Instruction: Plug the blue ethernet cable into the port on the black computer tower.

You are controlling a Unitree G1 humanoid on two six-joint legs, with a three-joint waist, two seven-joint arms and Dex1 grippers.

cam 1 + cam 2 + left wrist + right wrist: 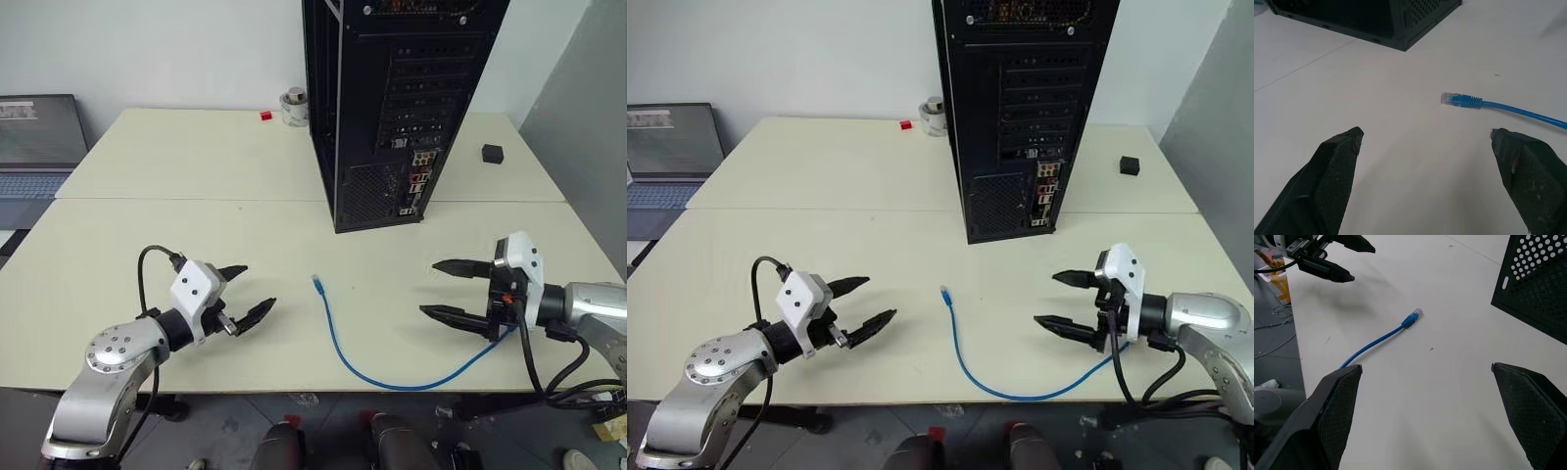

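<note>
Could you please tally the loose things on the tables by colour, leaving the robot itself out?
Blue: 1, the blue ethernet cable
Black: 2, the black computer tower and a small black block
Red: 1, a small red piece
White: 1, a tape roll
Grey: 1, a laptop
Total: 6

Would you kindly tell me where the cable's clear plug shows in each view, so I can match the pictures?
Left eye: the plug lies on the table, centre, in front of the tower.
Right eye: the plug, centre, same spot before the tower.
Left wrist: the plug, right of centre, beyond the fingertips.
Right wrist: the plug, centre, upper half.
Shared landmark: the tower's bottom corner nearest the plug.
</note>
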